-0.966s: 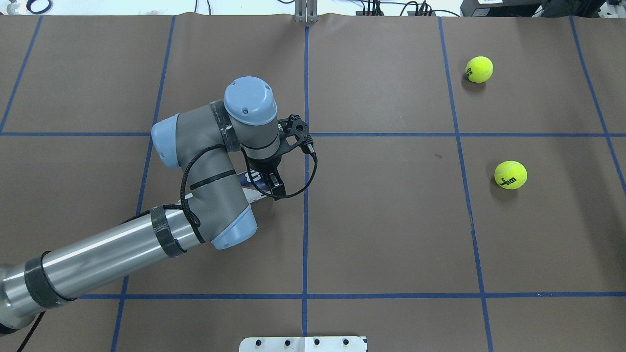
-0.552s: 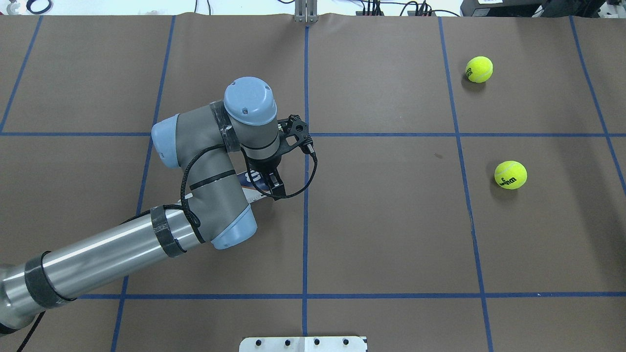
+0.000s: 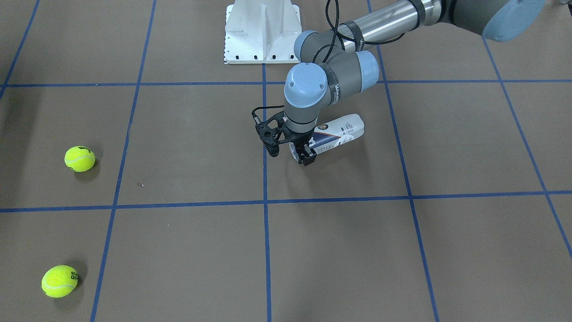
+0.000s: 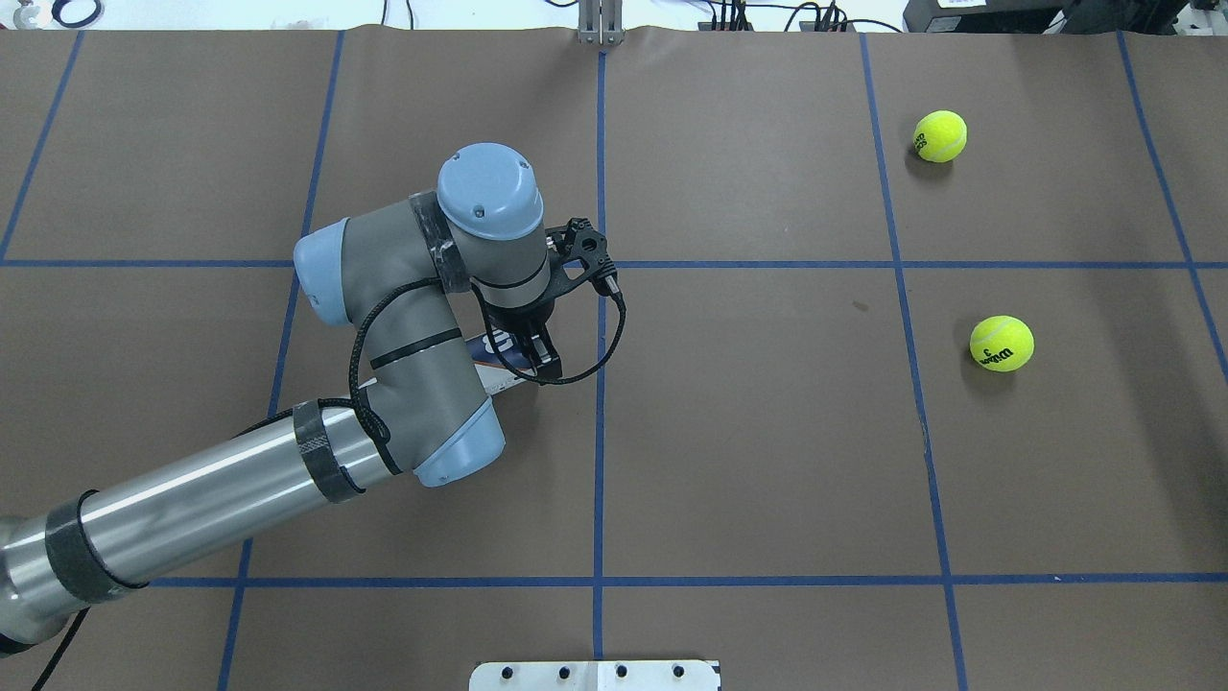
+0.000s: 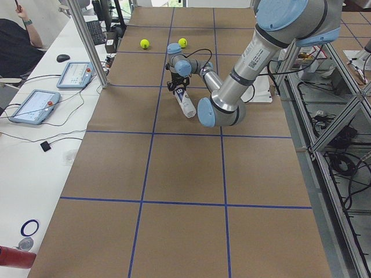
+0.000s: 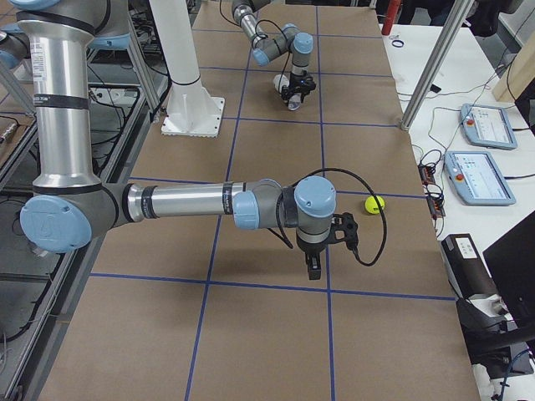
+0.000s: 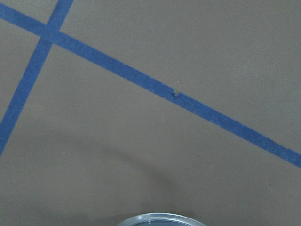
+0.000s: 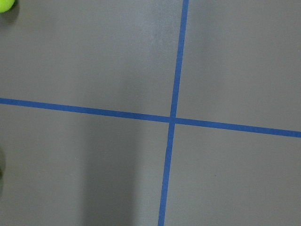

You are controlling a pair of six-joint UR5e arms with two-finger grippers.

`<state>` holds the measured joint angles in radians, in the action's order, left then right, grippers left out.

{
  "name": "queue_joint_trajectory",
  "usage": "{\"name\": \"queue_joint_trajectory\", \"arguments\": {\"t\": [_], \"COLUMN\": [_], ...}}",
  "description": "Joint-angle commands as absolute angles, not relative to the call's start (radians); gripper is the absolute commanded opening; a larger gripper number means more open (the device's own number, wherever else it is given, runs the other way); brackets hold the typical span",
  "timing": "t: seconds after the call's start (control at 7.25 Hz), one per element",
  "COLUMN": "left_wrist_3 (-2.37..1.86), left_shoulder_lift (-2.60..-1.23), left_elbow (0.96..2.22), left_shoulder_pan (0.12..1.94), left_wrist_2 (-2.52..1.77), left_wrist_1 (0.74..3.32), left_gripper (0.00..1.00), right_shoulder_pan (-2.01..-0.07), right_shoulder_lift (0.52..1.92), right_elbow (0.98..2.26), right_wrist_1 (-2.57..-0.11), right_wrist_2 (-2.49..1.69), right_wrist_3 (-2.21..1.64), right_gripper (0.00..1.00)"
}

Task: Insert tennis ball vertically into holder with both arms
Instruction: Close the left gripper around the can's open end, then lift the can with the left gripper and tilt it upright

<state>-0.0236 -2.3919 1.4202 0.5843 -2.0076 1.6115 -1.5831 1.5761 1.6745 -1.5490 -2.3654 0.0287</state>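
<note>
The holder point(image 3: 340, 131) is a clear tube with a navy-and-white label, lying on its side on the brown table. My left gripper point(image 3: 305, 156) points down and is closing around the tube's rim end. In the overhead view the left wrist hides most of the holder point(image 4: 491, 353). The left wrist view shows only the tube's rim point(image 7: 161, 219) at the bottom edge. Two yellow tennis balls point(image 4: 940, 135) point(image 4: 1002, 343) rest far to the right. My right gripper point(image 6: 313, 267) hangs above the table near one ball point(image 6: 374, 203); I cannot tell whether it is open or shut.
A white metal base point(image 3: 262, 32) is bolted at the robot's side of the table. Blue tape lines cross the brown surface. Tablets and cables lie on a white side bench point(image 5: 40, 104) beyond the table's far edge.
The left wrist and gripper have shifted slightly. The balls have not moved.
</note>
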Motion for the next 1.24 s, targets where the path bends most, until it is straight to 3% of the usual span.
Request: {"name": "queue_joint_trajectory", "arguments": {"t": [0.0, 0.69, 1.1], "left_wrist_3": [-0.023, -0.034, -0.284], "left_shoulder_lift": [-2.391, -2.393, -2.323], "left_elbow": [1.477, 1.702, 1.703], "left_shoulder_pan": [0.615, 0.758, 0.761], "left_wrist_2": [-2.006, -2.008, -2.000], "left_wrist_1": [1.603, 1.649, 2.068], "left_gripper": [0.69, 0.66, 0.66], "right_shoulder_pan": [-1.583, -1.586, -1.586], "right_shoulder_lift": [1.572, 1.566, 1.565], "right_elbow": [1.674, 1.680, 1.678], "right_wrist_1": [-1.548, -1.551, -1.549], "right_wrist_2": [-2.365, -2.365, -2.365], "right_wrist_3": [0.029, 0.029, 0.029], "right_gripper": [0.99, 0.99, 0.99]}}
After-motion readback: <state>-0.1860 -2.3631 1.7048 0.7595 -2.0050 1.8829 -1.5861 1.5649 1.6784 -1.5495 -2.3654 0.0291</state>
